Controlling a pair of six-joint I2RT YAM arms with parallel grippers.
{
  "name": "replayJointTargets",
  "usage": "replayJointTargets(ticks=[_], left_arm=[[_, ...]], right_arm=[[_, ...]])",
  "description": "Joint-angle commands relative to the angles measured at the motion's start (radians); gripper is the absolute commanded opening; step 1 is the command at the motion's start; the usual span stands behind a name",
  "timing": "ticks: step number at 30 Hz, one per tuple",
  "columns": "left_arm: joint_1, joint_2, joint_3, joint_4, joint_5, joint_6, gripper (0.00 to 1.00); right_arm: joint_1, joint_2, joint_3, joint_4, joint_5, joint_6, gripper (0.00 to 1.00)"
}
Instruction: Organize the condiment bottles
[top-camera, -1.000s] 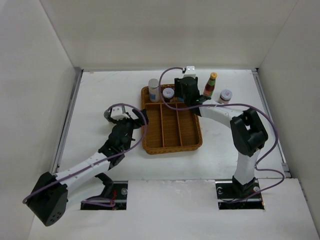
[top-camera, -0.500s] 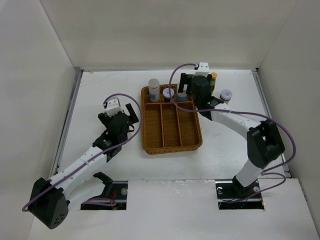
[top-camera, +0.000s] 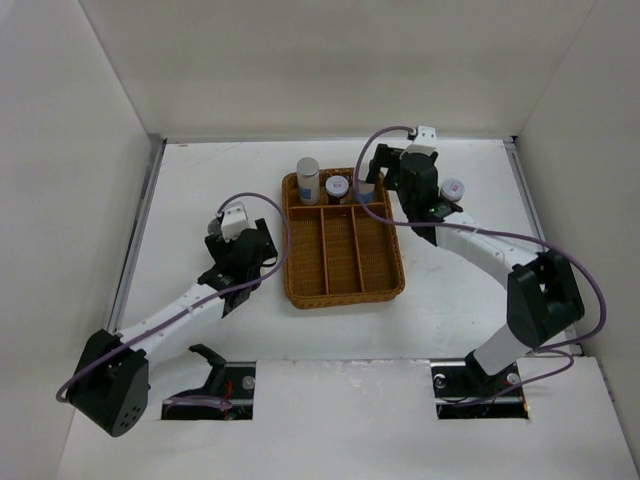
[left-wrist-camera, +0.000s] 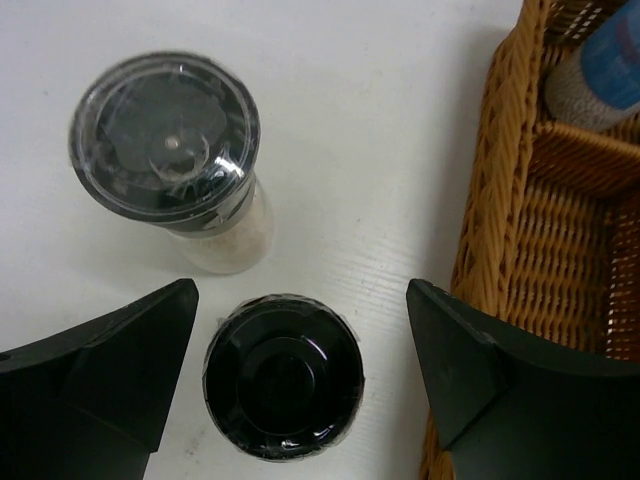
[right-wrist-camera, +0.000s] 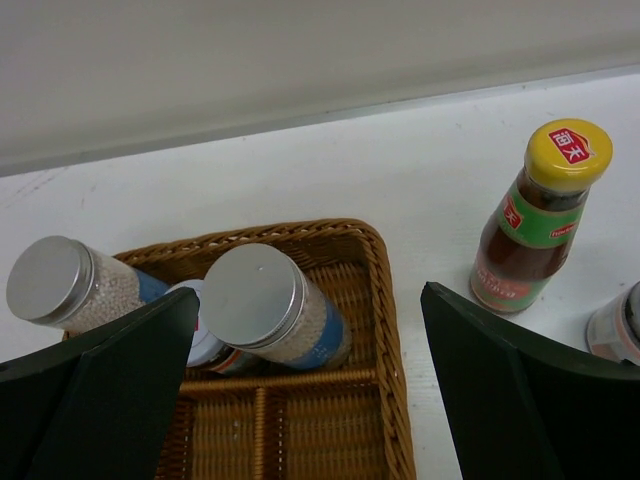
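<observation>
L gripper (left-wrist-camera: 300, 310) hung low over the table (left-wrist-camera: 350, 120), just left of the wicker tray (left-wrist-camera: 505, 150). Its jaws were spread wide w/ a black-lidded jar (left-wrist-camera: 285, 378) standing upright between the fingers (left-wrist-camera: 110, 370). A gap showed on both sides of the jar, so nothing was gripped. Just beyond, nr the left finger, stood a clear-lidded grinder (left-wrist-camera: 165, 135), also on the table and apart from the black-lidded jar by a thin strip of white.

R gripper (right-wrist-camera: 310, 295) hovered above the tray's far right corner, jaws fully apart and empty. Below it, in the tray's far compartment, were two silver-lidded, blue-labelled shakers: the left shaker (right-wrist-camera: 55, 280) in the far left corner, the right shaker (right-wrist-camera: 262, 298) toward the right. A short jar (right-wrist-camera: 205, 345) sat tucked between them, mostly hidden. The red sauce bottle (right-wrist-camera: 535, 220), w/ green neck band and yellow cap, stood upright on the table just right of the tray, outside it. A small jar (top-camera: 452, 189) stood nr that bottle, further right, on the table too.
</observation>
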Motion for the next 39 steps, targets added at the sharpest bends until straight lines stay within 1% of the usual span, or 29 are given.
replayJointTargets(ticks=[1, 3, 4, 5, 9, 11, 13, 18, 23, 24, 25, 29, 35, 39], left_arm=[[0.016, 0.013, -0.012, 0.057, 0.034, -0.028, 0.85], [0.016, 0.019, -0.016, 0.057, 0.036, -0.031, 0.82], [0.016, 0.022, -0.020, 0.057, 0.037, -0.033, 0.79], [0.013, 0.022, -0.023, 0.060, 0.040, -0.036, 0.74], [0.003, -0.007, -0.023, 0.057, 0.065, -0.036, 0.50], [0.000, -0.059, -0.004, 0.048, 0.063, -0.025, 0.41], [-0.001, -0.106, 0.028, 0.036, 0.059, -0.010, 0.37], [-0.039, -0.154, 0.134, 0.043, 0.045, 0.047, 0.33], [-0.089, -0.107, 0.235, 0.134, 0.027, 0.107, 0.31], [-0.102, -0.018, 0.284, 0.213, 0.052, 0.114, 0.31], [-0.102, -0.018, 0.284, 0.214, 0.053, 0.114, 0.31], [-0.104, 0.166, 0.365, 0.315, 0.103, 0.117, 0.31], [-0.087, 0.389, 0.453, 0.401, 0.155, 0.117, 0.31], [-0.081, 0.479, 0.474, 0.410, 0.174, 0.117, 0.31]], right_arm=[[-0.015, -0.039, -0.008, 0.052, -0.021, 0.019, 1.00], [-0.023, -0.045, -0.013, 0.052, -0.021, 0.022, 1.00], [-0.027, -0.049, -0.016, 0.052, -0.021, 0.023, 1.00], [-0.032, -0.052, -0.019, 0.052, -0.021, 0.026, 1.00], [-0.052, -0.070, -0.033, 0.054, -0.021, 0.036, 1.00], [-0.062, -0.079, -0.042, 0.058, -0.023, 0.043, 1.00], [-0.075, -0.085, -0.051, 0.061, -0.024, 0.049, 1.00], [-0.101, -0.102, -0.068, 0.069, -0.038, 0.066, 1.00], [-0.122, -0.119, -0.085, 0.072, -0.047, 0.080, 1.00], [-0.127, -0.124, -0.086, 0.074, -0.052, 0.085, 1.00], [-0.127, -0.124, -0.086, 0.074, -0.053, 0.085, 1.00], [-0.131, -0.125, -0.091, 0.075, -0.053, 0.085, 1.00], [-0.158, -0.141, -0.108, 0.084, -0.056, 0.085, 1.00], [-0.177, -0.156, -0.114, 0.086, -0.058, 0.072, 1.00]])
